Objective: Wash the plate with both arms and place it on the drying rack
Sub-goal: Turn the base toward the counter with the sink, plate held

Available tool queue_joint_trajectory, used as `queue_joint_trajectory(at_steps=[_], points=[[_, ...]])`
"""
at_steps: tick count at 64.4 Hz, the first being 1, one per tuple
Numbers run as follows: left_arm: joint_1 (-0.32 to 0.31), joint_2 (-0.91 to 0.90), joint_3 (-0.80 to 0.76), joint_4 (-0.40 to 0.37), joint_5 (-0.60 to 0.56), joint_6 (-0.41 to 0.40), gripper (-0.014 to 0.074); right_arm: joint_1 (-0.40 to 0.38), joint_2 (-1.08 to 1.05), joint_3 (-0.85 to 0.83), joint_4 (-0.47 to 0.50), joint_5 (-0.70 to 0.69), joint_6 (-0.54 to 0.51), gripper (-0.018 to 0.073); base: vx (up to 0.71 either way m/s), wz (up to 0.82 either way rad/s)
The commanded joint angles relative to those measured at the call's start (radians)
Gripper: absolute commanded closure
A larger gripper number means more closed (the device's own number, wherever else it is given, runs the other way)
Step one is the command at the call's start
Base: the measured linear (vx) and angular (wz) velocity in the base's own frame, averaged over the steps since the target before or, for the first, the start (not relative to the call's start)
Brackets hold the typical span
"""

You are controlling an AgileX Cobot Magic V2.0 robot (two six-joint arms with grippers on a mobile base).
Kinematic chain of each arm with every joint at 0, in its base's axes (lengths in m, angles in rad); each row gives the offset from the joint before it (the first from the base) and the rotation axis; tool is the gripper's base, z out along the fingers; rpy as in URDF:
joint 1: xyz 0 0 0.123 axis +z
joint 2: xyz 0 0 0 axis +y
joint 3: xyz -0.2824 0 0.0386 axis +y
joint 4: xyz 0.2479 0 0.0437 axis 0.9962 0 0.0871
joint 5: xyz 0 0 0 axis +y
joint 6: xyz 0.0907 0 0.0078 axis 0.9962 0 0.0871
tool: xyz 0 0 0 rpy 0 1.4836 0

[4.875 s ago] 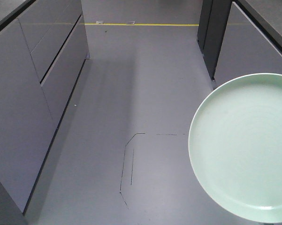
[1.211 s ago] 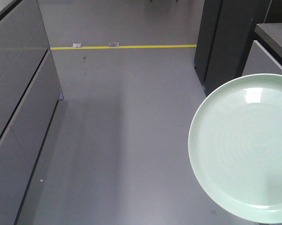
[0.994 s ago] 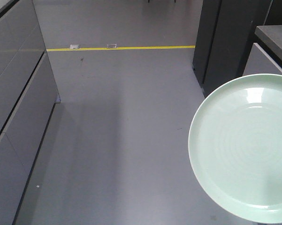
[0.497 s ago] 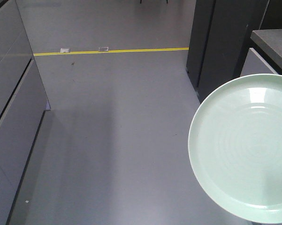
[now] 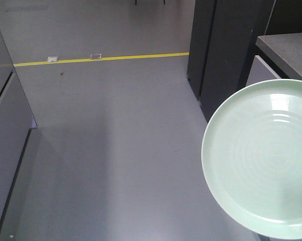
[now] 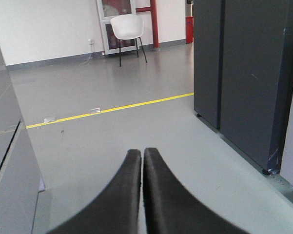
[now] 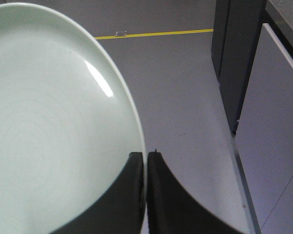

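floor (image 5: pixel 115 150) has slid by in the last second: the yellow line (image 5: pixel 100 58) sits lower and further left in the front view and the dark cabinet (image 5: pixel 226 50) at its right end looms larger, so the robot is travelling and washing has not begun. the plate (image 5: pixel 264 160) stays near-side and right of that line, rim pinched in the nearly closed right end effector (image 7: pixel 146 195); the left end effector (image 6: pixel 142 195) is closed, empty.

Mock kitchen inside a lab hall.
Grey cupboards (image 5: pixel 5 125) and tall dark cabinets (image 6: pixel 244 73) stand by a yellow line (image 5: pixel 100 58) taped across the bare grey floor (image 5: pixel 115 150); beyond that line, a white chair (image 6: pixel 126 27) stands by a door.
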Motion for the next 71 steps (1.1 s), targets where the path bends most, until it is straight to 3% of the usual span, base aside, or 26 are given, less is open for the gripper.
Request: queue_joint_trajectory(at_steps=[1,71], points=[[0.001,-0.015,0.028,-0.004,-0.074,-0.01,0.0593,-0.004,0.007,-0.025,0.001,-0.077,-0.008,0.0563,0.16,-0.17],[0.001,-0.015,0.028,-0.004,-0.074,-0.01,0.0593,-0.004,0.007,-0.025,0.001,-0.077,-0.008,0.0563,0.14,-0.24]])
